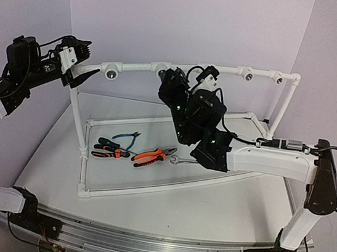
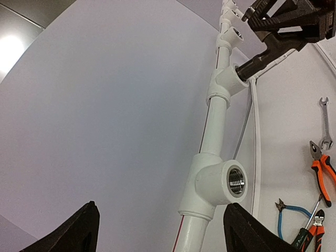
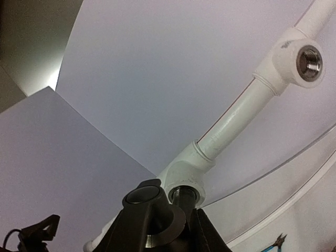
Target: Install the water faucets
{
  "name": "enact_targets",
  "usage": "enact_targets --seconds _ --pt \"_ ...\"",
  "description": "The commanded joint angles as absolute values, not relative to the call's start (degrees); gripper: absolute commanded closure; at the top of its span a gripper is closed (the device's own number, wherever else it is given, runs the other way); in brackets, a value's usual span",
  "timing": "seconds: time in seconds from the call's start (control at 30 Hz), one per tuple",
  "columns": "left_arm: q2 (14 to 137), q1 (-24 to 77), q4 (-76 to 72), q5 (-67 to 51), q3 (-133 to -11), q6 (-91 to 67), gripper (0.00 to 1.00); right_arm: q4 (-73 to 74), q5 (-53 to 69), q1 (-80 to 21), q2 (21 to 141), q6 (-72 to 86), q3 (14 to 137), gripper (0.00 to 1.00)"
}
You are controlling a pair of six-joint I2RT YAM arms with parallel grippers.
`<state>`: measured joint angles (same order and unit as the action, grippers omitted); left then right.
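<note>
Right hand (image 1: 174, 83) — clenched on the faucet (image 2: 258, 63), threaded end in the mouth of a tee fitting (image 3: 185, 170) on the top rail of the white pipe frame (image 1: 262, 72). Depth of thread engagement not readable from any view. Left hand (image 1: 83, 74) released, fingers wide, at the left end of the same rail; rail between the fingers in the wrist view, no contact visible. Next threaded fitting (image 2: 236, 181) along the rail vacant. Wrench (image 1: 184, 161) and orange pliers (image 1: 153, 156) flat on the bench (image 1: 221, 201), inside the frame.

Step in hand, by judgement: threading the faucet home. Keep the body square to the fitting's axis — any tilt risks cross-threading in the metal insert. Turn in short wrist strokes with a light inward push, regrip between strokes, stop at firm resistance. Finish with the lever clear of the rail. Consider closing the left hand on the rail to brace the light frame against torque.
</note>
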<state>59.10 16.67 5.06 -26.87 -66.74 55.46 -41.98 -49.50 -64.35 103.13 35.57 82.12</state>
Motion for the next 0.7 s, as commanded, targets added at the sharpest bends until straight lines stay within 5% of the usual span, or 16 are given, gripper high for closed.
enact_targets --seconds 0.0,0.2,0.37,0.5,0.67 --pt "57.9 16.4 2.4 -27.7 -66.2 54.6 0.17 -34.0 -53.7 -65.1 102.1 61.6 78.4 0.99" --pt "58.0 16.3 2.4 -27.8 -66.3 54.7 0.17 -34.0 -50.8 -65.2 100.3 61.8 78.5 0.67" --pt "58.3 16.3 2.6 -27.6 -66.3 55.5 0.17 -34.4 -46.3 -65.4 97.0 53.9 77.6 0.27" --pt "58.9 16.3 2.4 -28.2 -66.5 55.5 0.17 -34.5 -46.7 -66.0 94.6 51.8 75.2 0.05" --pt "59.6 16.4 2.6 -28.9 -66.8 55.5 0.18 -34.9 -41.9 -66.4 91.7 49.5 72.1 0.02"
